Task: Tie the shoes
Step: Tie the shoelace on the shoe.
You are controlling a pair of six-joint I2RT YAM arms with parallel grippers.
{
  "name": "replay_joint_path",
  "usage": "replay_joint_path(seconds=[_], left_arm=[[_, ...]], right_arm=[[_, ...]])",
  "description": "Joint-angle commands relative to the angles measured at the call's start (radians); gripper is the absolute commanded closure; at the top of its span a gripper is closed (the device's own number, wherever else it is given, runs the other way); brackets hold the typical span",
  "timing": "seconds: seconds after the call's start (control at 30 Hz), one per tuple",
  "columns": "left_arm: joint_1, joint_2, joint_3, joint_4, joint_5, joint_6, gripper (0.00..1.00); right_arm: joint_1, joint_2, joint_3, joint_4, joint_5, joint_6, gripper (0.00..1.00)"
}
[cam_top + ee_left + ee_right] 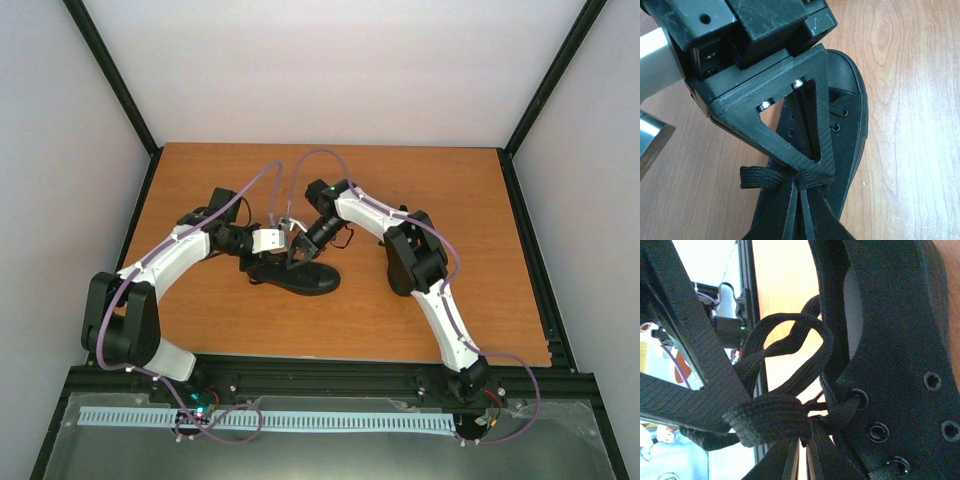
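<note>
Two black canvas shoes lie on the wooden table [420,180], one partly hidden under the right arm, the other with its toe pointing right. Both grippers meet over its laced top. My left gripper [288,248] is shut on a flat black lace [757,177], its tips [801,182] pinching the strand just above the shoe's tongue [847,125]. My right gripper [303,252] is slightly open at a folded bit of lace [770,420] beside the top eyelet [859,399]. A loose loop of lace [790,340] arches above that fold. The right gripper's triangular finger [790,125] crosses the left wrist view.
A black frame rail [300,375] runs along the table's near edge by the arm bases. White walls with black posts [110,70] close in the left, right and back. Purple cables [260,185] arc over both arms.
</note>
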State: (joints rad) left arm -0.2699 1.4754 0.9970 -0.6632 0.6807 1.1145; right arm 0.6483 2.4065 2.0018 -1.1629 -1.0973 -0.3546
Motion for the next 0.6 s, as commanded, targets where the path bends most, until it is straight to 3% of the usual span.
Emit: replay_joint_path(seconds=[0.0, 0.33, 0.57], left_arm=[[-0.001, 0.022, 0.017, 0.014, 0.036, 0.018, 0.96], [-0.003, 0.057, 0.009, 0.027, 0.041, 0.028, 0.91], [-0.002, 0.078, 0.014, 0.037, 0.009, -0.007, 0.94]], right_arm=[[0.019, -0.006, 0.007, 0.018, 0.079, 0.026, 0.93], [0.039, -0.057, -0.034, 0.049, 0.233, 0.069, 0.81], [0.039, -0.113, -0.069, 0.037, 0.304, 0.059, 0.72]])
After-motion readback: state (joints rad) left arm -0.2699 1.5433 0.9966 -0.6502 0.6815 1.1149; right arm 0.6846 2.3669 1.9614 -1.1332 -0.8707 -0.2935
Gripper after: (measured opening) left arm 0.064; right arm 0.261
